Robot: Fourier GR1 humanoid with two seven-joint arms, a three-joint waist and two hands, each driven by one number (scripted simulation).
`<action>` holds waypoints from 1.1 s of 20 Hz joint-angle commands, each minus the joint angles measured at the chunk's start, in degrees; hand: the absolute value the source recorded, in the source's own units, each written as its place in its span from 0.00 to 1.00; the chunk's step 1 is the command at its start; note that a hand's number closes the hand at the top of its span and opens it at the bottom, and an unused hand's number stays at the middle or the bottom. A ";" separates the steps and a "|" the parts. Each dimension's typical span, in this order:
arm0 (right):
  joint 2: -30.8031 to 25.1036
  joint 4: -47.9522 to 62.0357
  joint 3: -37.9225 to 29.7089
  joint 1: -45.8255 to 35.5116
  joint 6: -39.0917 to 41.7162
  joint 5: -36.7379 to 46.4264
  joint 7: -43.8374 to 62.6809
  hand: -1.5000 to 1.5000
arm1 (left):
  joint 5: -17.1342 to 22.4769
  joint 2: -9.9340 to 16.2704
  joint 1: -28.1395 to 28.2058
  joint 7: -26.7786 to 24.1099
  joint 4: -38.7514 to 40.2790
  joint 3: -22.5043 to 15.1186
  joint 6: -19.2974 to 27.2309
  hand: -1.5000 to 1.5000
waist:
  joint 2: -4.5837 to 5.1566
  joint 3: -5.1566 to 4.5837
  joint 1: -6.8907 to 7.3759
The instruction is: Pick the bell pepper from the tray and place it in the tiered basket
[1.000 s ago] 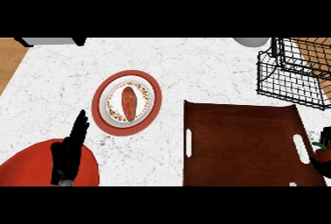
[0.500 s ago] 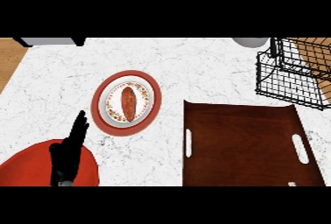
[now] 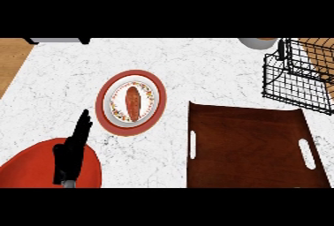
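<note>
The brown wooden tray lies at the lower right with nothing on it. No bell pepper shows anywhere in the head view. The black wire tiered basket stands at the upper right, just beyond the tray's far corner. My left hand rests open at the lower left, fingers pointing up, over a red round thing. My right hand is out of view.
A red-rimmed plate holding a brown oblong piece of food sits left of the tray. A large red disc lies under my left hand. A pale bowl stands at the top right, a wooden floor strip at the left.
One second ago my right hand showed at the tray's right edge with something red; it has since left the view. The left hand has not moved.
</note>
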 commanded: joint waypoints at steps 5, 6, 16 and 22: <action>-1.86 1.17 5.72 -13.38 -1.05 -0.48 11.18 1.00 | -0.75 -1.45 -1.00 2.43 3.31 0.16 -0.79 0.50 | 0.53 -0.42 0.95; -1.52 4.04 5.99 -11.92 -1.71 0.55 6.51 1.00 | -2.04 -3.20 -2.02 2.69 4.05 -0.41 0.69 0.50 | 0.48 -0.38 0.50; 0.45 15.18 16.57 -29.08 -5.03 5.61 9.65 1.00 | -1.43 -2.03 -2.91 4.32 2.78 1.34 -1.70 0.50 | 0.70 -0.36 1.33; 6.11 17.06 23.88 -36.80 -9.20 11.76 10.91 1.00 | -2.39 -3.10 0.27 0.48 2.88 0.25 -1.77 0.50 | 0.81 -0.38 2.03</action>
